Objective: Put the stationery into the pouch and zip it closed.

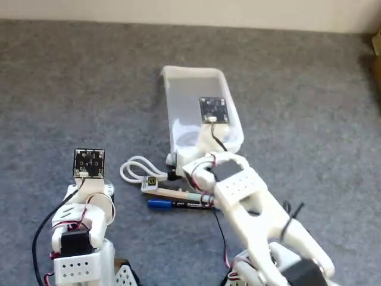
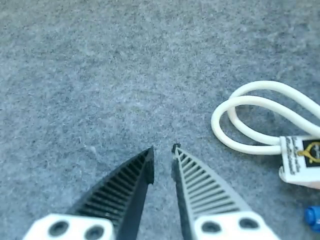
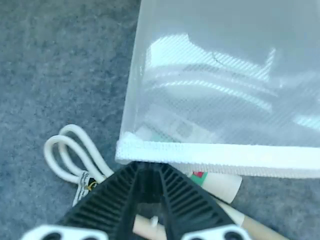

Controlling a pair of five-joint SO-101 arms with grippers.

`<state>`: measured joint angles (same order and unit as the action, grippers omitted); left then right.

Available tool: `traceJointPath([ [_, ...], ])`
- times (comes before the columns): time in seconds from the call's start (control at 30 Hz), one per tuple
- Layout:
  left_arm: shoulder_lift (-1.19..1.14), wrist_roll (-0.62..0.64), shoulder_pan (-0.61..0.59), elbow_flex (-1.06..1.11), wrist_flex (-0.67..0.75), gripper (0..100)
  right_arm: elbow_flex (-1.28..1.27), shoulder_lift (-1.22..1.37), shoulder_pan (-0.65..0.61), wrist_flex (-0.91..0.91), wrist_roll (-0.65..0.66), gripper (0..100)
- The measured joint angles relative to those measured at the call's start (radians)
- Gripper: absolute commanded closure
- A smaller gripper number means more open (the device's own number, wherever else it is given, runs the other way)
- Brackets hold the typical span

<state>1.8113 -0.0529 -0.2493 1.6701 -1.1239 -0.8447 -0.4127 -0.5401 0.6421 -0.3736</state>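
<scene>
Right fingers point(image 3: 117, 197) together at zip edge of translucent white pouch point(image 3: 225, 75); left fingers point(image 2: 122, 192) slightly apart over grey bench point(image 2: 100, 75)

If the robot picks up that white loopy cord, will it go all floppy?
Probably floppy: the white cord lies in soft, curvy loops, so they would likely droop when lifted. It looks thin, so it is likely light. The tag at one end might make that end hang lower.
</scene>
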Motion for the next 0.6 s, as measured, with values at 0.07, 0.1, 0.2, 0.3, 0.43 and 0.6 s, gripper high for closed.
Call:
traceJointPath([
  [0.07, 0.0, 0.0, 0.0, 0.0, 0.0, 92, 0.061, 0.077, 0.014, 0.006, -0.005, 99.0],
  [0.1, 0.0, 0.0, 0.0, 0.0, 0.0, 92, 0.097, 0.103, 0.018, 0.025, -0.006, 99.0],
  [0.2, 0.0, 0.0, 0.0, 0.0, 0.0, 92, 0.207, 0.143, 0.02, 0.12, -0.006, 98.9],
  [0.3, 0.0, 0.0, 0.0, 0.0, 0.0, 92, 0.311, 0.149, 0.02, 0.222, -0.032, 98.1],
  [0.43, 0.0, 0.0, 0.0, 0.0, 0.0, 92, 0.402, 0.149, 0.02, 0.307, -0.118, 87.5],
  [0.6, 0.0, 0.0, 0.0, 0.0, 0.0, 92, 0.422, 0.149, -0.023, 0.327, -0.196, 83.3],
])
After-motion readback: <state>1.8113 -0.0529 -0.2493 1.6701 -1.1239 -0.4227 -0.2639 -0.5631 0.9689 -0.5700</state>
